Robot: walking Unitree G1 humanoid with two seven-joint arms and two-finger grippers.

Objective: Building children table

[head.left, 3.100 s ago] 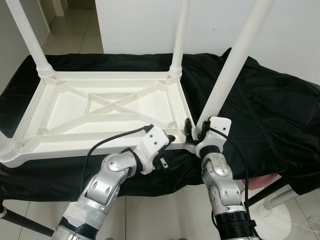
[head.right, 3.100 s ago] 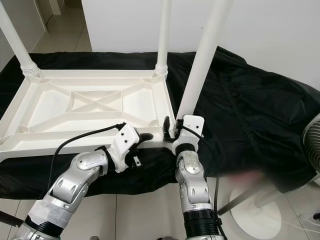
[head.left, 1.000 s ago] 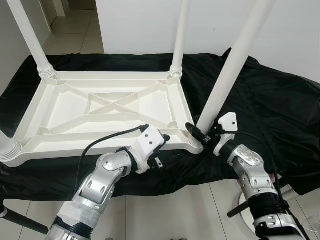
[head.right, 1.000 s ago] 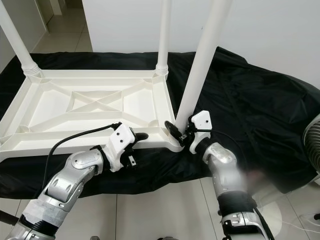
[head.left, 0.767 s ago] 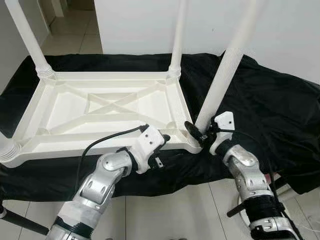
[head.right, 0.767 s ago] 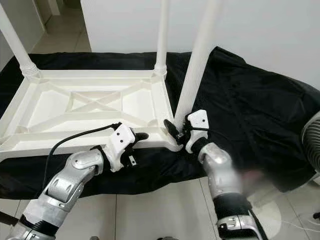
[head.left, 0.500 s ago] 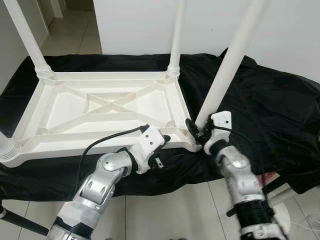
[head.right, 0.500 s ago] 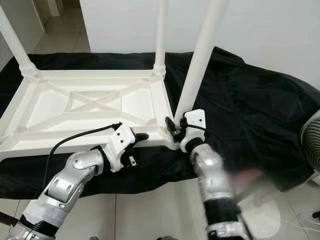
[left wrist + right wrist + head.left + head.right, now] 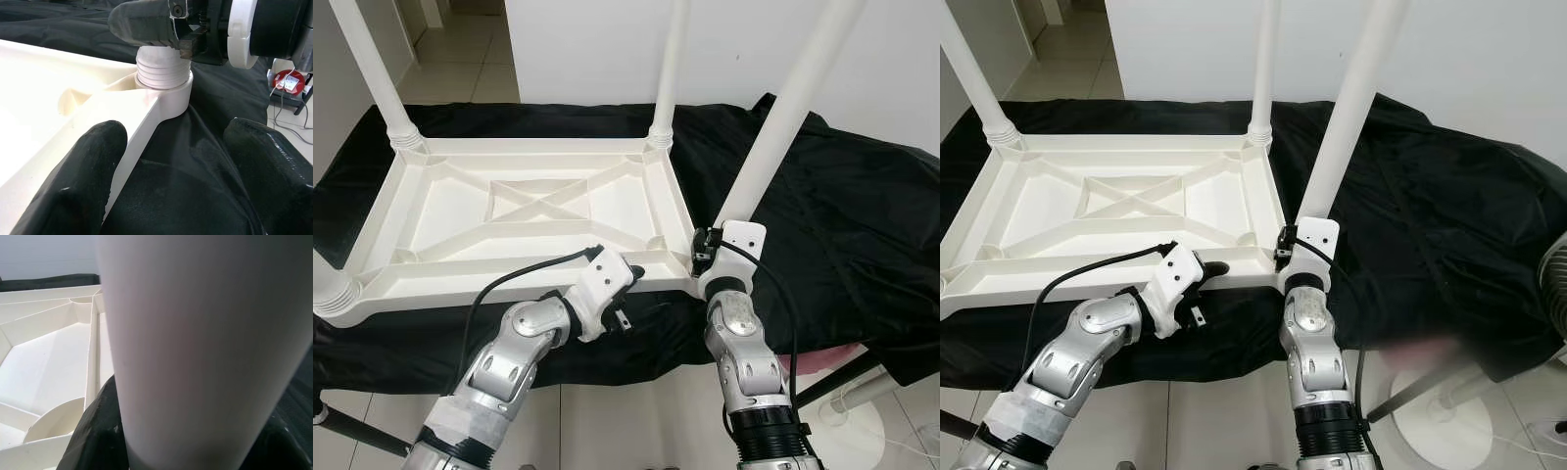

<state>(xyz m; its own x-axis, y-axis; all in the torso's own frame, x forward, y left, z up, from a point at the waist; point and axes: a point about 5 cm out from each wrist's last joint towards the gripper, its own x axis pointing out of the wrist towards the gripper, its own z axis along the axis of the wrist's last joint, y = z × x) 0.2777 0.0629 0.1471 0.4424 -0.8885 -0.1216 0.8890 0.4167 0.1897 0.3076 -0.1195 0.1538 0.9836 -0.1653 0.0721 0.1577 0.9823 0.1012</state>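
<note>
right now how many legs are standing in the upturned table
4: far left leg, far right leg, near right leg at the right gripper, near left leg at the view's edge.

One white table top (image 9: pixel 529 211) lies upside down on one black cloth (image 9: pixel 842 215). Four white legs stand up from its corners: one at the far left corner (image 9: pixel 374 73), one at the far right corner (image 9: pixel 668 69), one at the near right corner (image 9: pixel 783 117), and one at the near left corner (image 9: pixel 328 284). Two grippers reach in at the near edge, the left gripper (image 9: pixel 628 276) and the right gripper (image 9: pixel 703 251). One fan stand (image 9: pixel 1449 406) sits on the floor (image 9: pixel 470 59).
</note>
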